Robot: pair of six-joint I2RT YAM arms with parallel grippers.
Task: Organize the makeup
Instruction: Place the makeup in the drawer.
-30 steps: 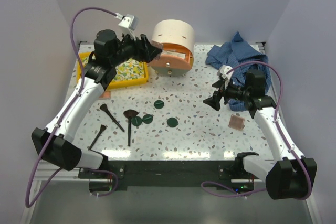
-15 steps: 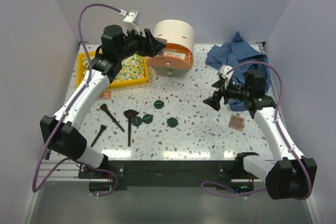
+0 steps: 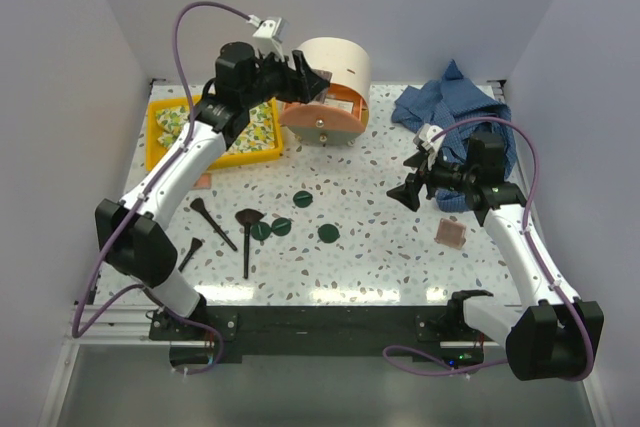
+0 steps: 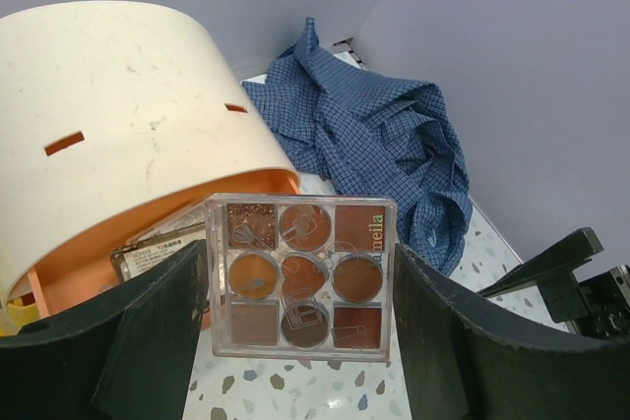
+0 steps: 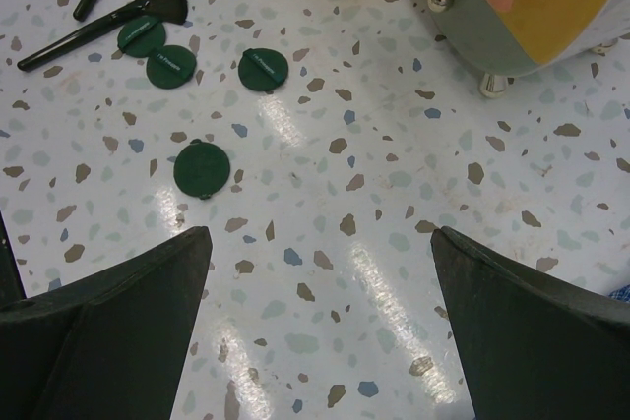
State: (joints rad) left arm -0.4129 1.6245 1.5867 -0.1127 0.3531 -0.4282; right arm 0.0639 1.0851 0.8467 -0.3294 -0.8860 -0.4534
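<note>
The left wrist view shows the palette (image 4: 300,275) clamped between left fingers (image 4: 148,341): clear, square, nine brownish pans. The right fingers (image 5: 108,312) stand apart.

The far edge is crowded. A yellow tray (image 3: 232,159) fills the far left corner, a round cream-and-orange case (image 3: 335,65) stands mid-edge, and a heaped blue cloth (image 3: 450,107) takes the far right corner. The left gripper (image 3: 315,85), clamped on a palette (image 4: 300,275), hangs just before the case's open mouth and blocks it. A bare strip runs between case and cloth. Left of centre, brushes (image 3: 213,225) and green discs (image 3: 303,198) lie flat and close together, leaving only narrow gaps. The right gripper (image 3: 408,192) hovers wide-jawed over bare worktop (image 3: 380,267). Another palette (image 3: 452,234) lies near the right edge. The near edge is free from its middle to the right corner.
</note>
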